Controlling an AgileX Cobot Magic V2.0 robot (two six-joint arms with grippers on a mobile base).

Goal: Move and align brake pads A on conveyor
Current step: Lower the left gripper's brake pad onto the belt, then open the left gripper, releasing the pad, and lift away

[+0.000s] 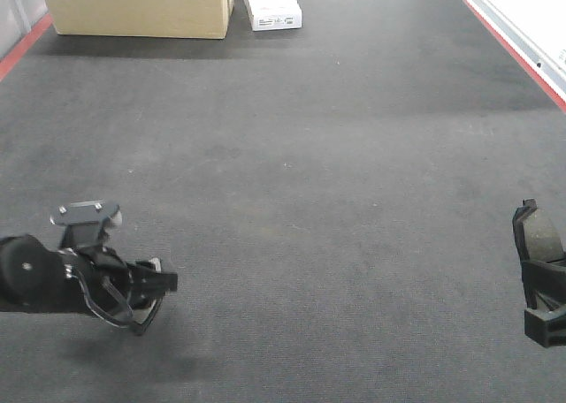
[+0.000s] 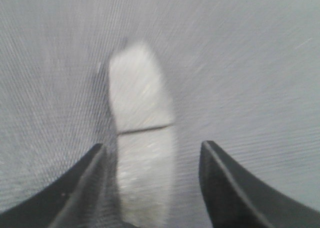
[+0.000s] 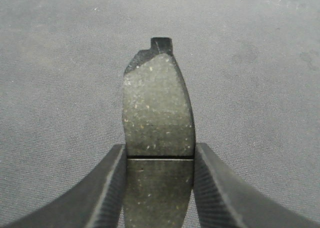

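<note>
On the dark conveyor (image 1: 292, 155), my right gripper (image 1: 541, 284) at the lower right edge is shut on a dark grey brake pad (image 1: 539, 231). In the right wrist view both fingers press the sides of that brake pad (image 3: 157, 103) at its middle groove, with the gripper (image 3: 159, 153) above the belt. My left gripper (image 1: 152, 290) hangs low at the lower left. The blurred left wrist view shows it (image 2: 152, 153) open around another brake pad (image 2: 142, 113) lying on the belt. The left finger is close against that pad's edge and the right finger stands clear. This pad is partly hidden in the front view.
A cardboard box (image 1: 137, 5) and a white box (image 1: 270, 5) stand at the far end of the belt. Red edge strips (image 1: 22, 45) run along both sides, with a white surface (image 1: 531, 14) beyond the right one.
</note>
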